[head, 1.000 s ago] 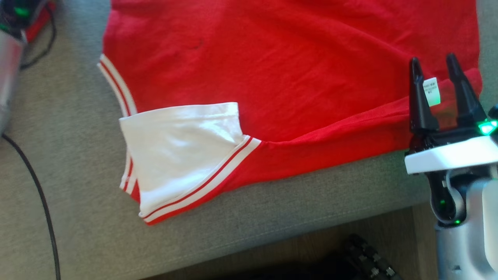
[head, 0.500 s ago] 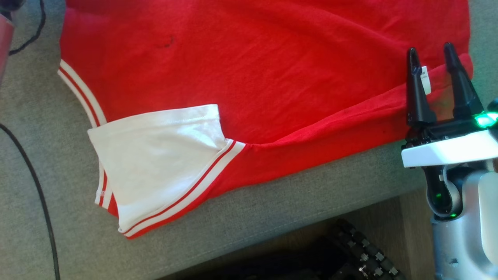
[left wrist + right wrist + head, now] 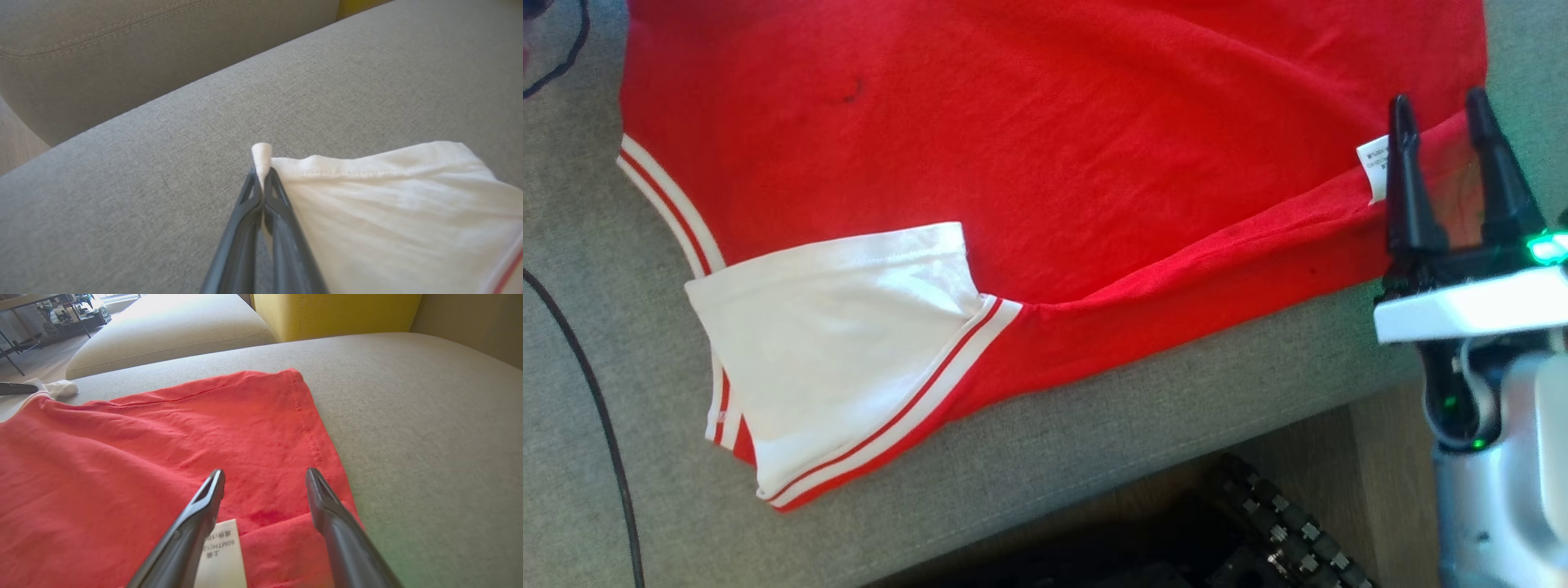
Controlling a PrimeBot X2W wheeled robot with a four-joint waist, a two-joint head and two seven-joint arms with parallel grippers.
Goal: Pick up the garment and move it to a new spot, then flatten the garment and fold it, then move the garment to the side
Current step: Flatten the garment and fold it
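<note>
I've got the garment [image 3: 1054, 163], a red tee w/ white-and-red striped trim, lying spread on the grey sofa seat [image 3: 1094, 457]. Its near edge runs close to the seat's front edge. One white sleeve [image 3: 841, 327] lies flat on the near side. The tee's far part is cut off by the head cam frame. There's a small dark mark on the red cloth, upper left; can't tell what it is.

The left end effector [image 3: 262, 171] has its fingers pressed together, pinching a hemmed corner of the tee's white cloth, w/ a small nub poking past the tips. I can't tell which sleeve that corner belongs to.

The right end effector [image 3: 1439, 102] has its fingers spread w/ nothing gripped. It's over the tee's right-hand corner, just beside the white care label [image 3: 1372, 167]. The label print is too small to read in the head cam. In the right wrist cam it's upside down and partly hidden behind one finger. Can't tell if the tips touch the fabric.

A thin black cable [image 3: 596, 408] crosses the seat at left, both ends cut off. Below the seat front are a wood floor [image 3: 1380, 441] and a black ribbed thing [image 3: 1258, 539], partly out of frame; can't ID it. The right wrist cam shows a yellow cushion [image 3: 335, 314] beyond the seat, top cut off.
</note>
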